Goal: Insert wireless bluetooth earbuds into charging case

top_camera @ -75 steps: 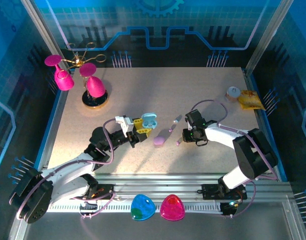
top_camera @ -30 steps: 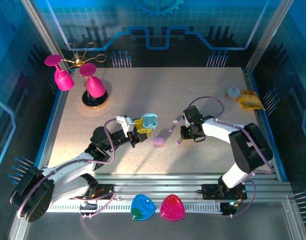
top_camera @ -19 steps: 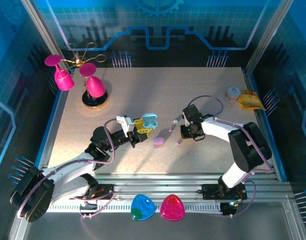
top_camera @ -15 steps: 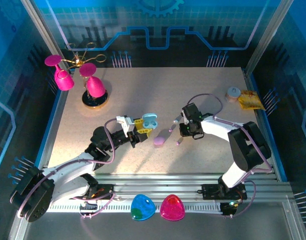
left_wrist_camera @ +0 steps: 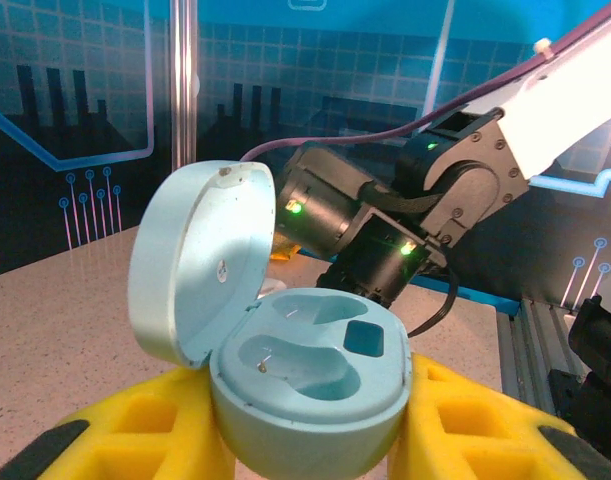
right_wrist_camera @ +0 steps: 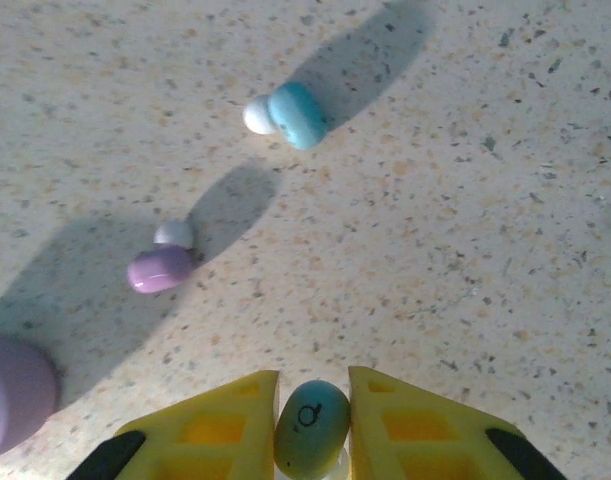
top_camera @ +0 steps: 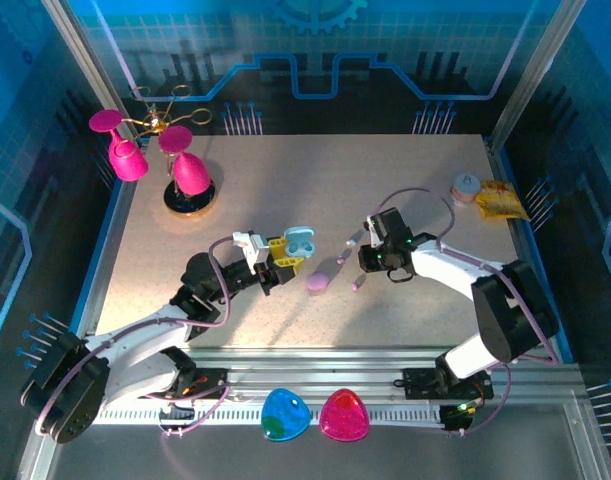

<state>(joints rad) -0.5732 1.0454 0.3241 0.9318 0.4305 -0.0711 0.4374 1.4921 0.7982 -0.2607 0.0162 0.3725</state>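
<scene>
— Where do we see the left gripper [left_wrist_camera: 310, 435]?

— Its yellow fingers [left_wrist_camera: 135, 430] are clamped on either side of the pale blue charging case [left_wrist_camera: 305, 375]. We hold the case off the table [top_camera: 385, 190], near its middle, with the lid [left_wrist_camera: 200, 260] hinged up and back and the two wells facing upward.

— And the right gripper [right_wrist_camera: 313, 412]?

— We see it closed on a pale blue earbud [right_wrist_camera: 311, 428], pinched upright between the two yellow pads [right_wrist_camera: 210, 430]. It hangs above the table surface, just to the right of the case.

— What lies beneath it?

— In the right wrist view we see a second blue earbud [right_wrist_camera: 288, 113] lying on the speckled surface, and nearer to us a light purple earbud [right_wrist_camera: 160, 266]; the two are apart from each other. At the lower left edge of that view we catch the rounded side of a purple case [right_wrist_camera: 13, 392], which sits shut on the table between the two arms.
</scene>
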